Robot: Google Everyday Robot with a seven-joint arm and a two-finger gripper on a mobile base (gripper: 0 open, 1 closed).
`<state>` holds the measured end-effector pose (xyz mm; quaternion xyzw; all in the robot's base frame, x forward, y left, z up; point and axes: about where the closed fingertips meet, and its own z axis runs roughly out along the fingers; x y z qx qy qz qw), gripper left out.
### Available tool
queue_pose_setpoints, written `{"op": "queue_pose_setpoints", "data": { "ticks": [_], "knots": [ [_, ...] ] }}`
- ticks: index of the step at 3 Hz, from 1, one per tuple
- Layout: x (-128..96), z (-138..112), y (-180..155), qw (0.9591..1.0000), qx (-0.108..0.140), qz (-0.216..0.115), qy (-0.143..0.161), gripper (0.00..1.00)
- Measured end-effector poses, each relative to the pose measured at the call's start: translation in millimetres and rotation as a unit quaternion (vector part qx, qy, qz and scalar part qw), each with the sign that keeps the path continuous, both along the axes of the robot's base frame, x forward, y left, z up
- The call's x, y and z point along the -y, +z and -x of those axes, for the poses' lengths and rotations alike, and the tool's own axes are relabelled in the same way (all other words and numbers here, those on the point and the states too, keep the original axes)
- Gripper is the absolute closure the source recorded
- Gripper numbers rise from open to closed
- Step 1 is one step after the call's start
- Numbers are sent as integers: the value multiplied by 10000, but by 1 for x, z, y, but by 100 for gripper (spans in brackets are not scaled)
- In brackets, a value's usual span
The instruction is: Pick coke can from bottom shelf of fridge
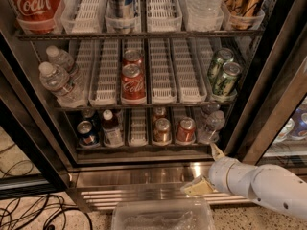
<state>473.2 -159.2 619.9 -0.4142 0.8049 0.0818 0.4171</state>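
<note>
The fridge (33,128) stands open before me. On its bottom shelf (139,149) a small red coke can (185,130) stands upright in a white lane, right of centre. A duller brownish-red can (162,131) is just left of it, and a water bottle (212,125) just right. My gripper (206,169) is open and empty. It is in front of the ribbed steel base, below and slightly right of the coke can. One fingertip (216,150) points up toward the shelf's front rail.
A dark blue can (86,133) and a small bottle (112,127) stand at the shelf's left. The middle shelf holds two red cola cans (133,83), water bottles (60,83) and green cans (223,75). A clear plastic bin (163,214) lies on the floor. Cables (29,210) lie at the lower left.
</note>
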Motion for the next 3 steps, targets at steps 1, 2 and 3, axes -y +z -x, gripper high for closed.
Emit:
{"op": "queue_pose_setpoints", "data": {
  "ticks": [1,2,3],
  "knots": [
    [0,0,0,10000,0,0,0,0],
    [-4,-4,0,9995,276,-66,-152,0],
    [-14,-18,6,9938,951,-339,-462,0]
  ]
}}
